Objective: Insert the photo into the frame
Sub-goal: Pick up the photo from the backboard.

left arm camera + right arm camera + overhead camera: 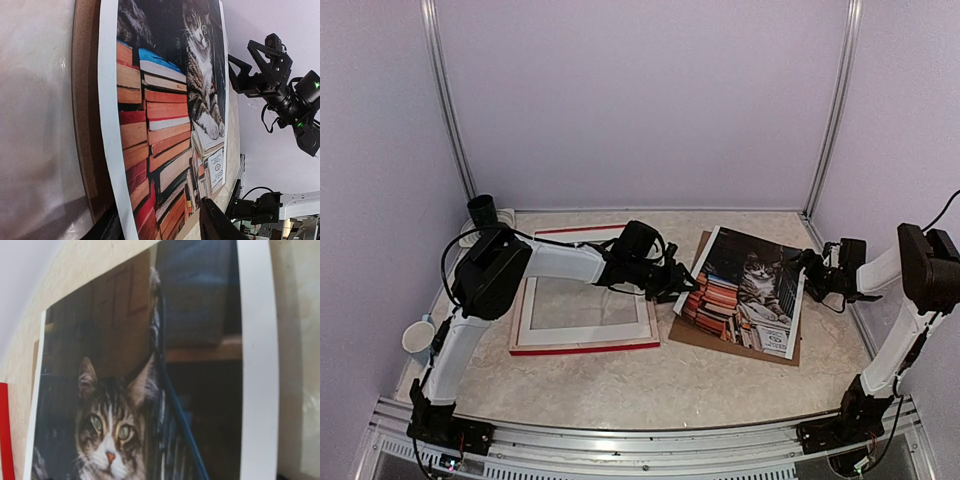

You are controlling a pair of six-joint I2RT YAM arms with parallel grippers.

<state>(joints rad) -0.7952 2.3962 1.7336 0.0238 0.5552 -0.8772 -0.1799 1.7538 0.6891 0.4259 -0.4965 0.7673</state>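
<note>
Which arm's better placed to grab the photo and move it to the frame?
Left, probably. The left gripper has its fingers spread either side of the edge of the photo nearest the frame, and that arm lies over the frame. The right gripper sits at the far edge.

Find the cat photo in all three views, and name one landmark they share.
Top external: the photo lies right of centre, on a brown board.
Left wrist: the photo fills the middle, running top to bottom.
Right wrist: the photo fills nearly the whole picture.
Shared landmark: the cat's face.
</note>
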